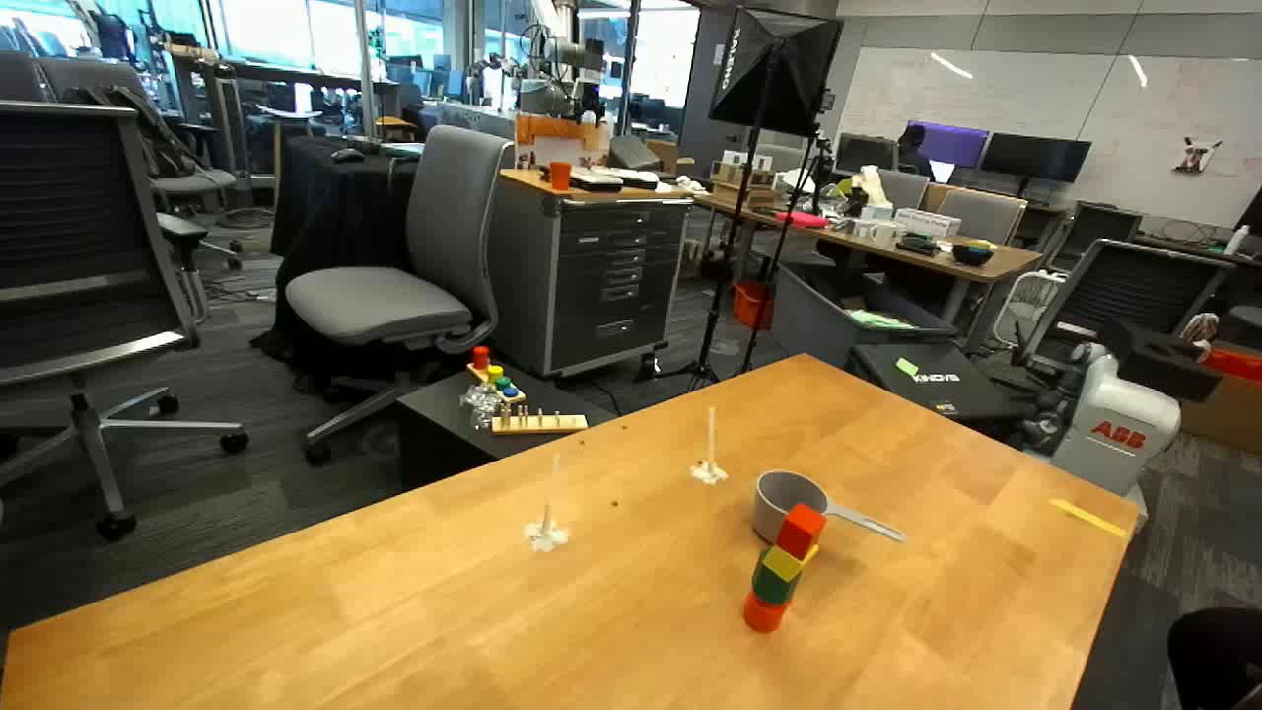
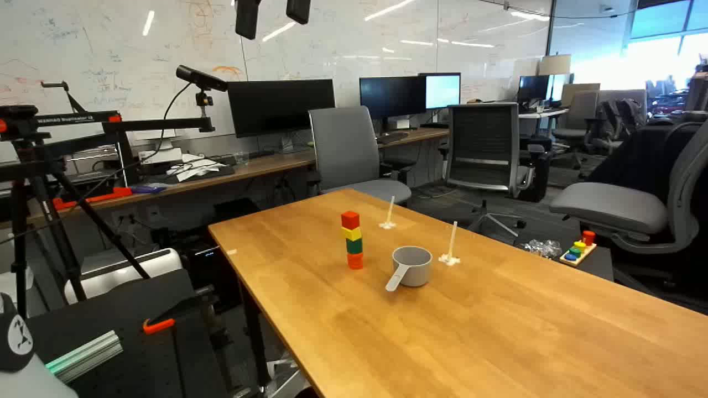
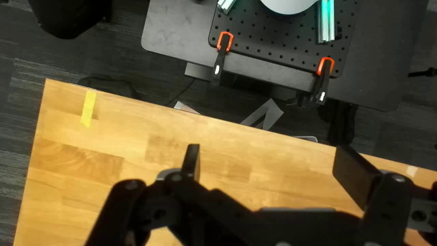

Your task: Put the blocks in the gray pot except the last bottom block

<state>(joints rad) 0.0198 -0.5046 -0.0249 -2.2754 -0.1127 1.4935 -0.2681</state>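
Pale wooden table [image 2: 498, 309] carries an uneven stack of small blocks [image 2: 354, 242], red over yellow, green and orange-red, near a round gray straight-handled pot [image 2: 418, 275]; empty jaws gape wide, and an off-center pinch could topple the stack.

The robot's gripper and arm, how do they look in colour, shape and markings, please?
The gripper is black with some gray parts: jointed links, round bolts and flat-faced, blocky fingers. What appears to be the arm shows in an exterior view as a smooth pale shell, with a black area bearing a white mark.
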